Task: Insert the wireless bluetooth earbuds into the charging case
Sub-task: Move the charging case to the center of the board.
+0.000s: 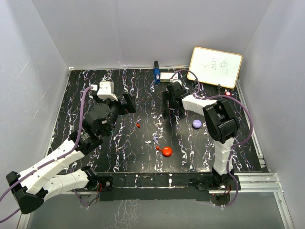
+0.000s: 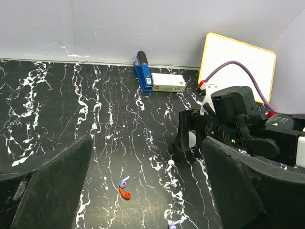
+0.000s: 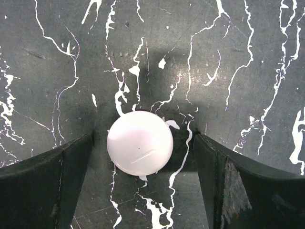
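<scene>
1. Table (image 1: 200, 155): black, white-veined surface. It carries every loose part.
2. Right gripper (image 3: 143, 136): jaws apart, straddling the white pod (image 3: 139, 142). A strip of table shows on each side of the pod, so there is no contact. In the top view this pod is hidden under the gripper.
3. Left gripper (image 2: 147, 140): jaws apart, nothing held, hanging over the table.
4. Red pod (image 1: 167, 151) and purple pod (image 1: 197, 123): round, lying flat, well apart. No seam, hinge or open cavity shows on any pod, so it cannot be told which one is the charging case.
5. Earbuds: all lie loose on the table, none inside a case.
   - The red earbud (image 1: 138, 124) lies near the left gripper, touching a purple one.
   - The white earbud (image 1: 148, 142) lies mid-table.
   - The second red earbud (image 1: 157, 148) lies just beside the red pod.
6. Handling (judgement): each earbud is probably very light, rigid, smooth and curved, and likely to skid or squirt out. Grip across the broadest part of the body, fingertips low to the table, and close gently.
7. Hard to make out:
   - Earbud orientation is too small to read in the top view.
   - The pale lilac fleck (image 2: 124, 181) touching the earbud in the left wrist view is a purple earbud.
</scene>
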Motion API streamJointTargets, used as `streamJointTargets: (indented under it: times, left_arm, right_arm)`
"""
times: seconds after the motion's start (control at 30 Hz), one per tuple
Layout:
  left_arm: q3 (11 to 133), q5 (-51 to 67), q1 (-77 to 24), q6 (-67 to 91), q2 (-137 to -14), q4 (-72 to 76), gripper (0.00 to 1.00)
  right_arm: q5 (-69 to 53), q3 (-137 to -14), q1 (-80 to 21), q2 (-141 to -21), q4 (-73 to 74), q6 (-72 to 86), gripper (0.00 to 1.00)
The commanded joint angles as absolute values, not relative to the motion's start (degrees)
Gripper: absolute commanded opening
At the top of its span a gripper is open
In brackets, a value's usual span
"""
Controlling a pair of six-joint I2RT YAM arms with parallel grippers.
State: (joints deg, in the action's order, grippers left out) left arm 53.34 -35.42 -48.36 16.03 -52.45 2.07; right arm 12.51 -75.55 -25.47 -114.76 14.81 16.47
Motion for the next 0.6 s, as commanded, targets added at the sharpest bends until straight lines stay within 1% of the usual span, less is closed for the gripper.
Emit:
streamJointTargets:
  times: [0.0,0.23,0.43,0.57]
  left_arm:
    - [53.16,-35.68,-47.74,15.61,-51.89,2.43,0.98]
    - [52.92,-35.68,-47.54,15.82,-52.06,2.46,0.98]
    - [52.73,-35.25,-47.29,16.08,-52.36,2.57,0.98]
    - [52.75,-35.21,-47.13,16.17,-52.52,2.54,0.98]
  right_arm:
    - [13.3,-77.55,-25.62,-115.39,13.45,16.07,0.83]
    - [12.86,-77.09,-25.66,-115.09,13.45,16.16,0.67]
    - [13.32,-76.48,-25.95,-114.79,13.27,16.1,0.57]
    - [13.29,-76.2,-26.44,-114.7,13.11,15.87,0.45]
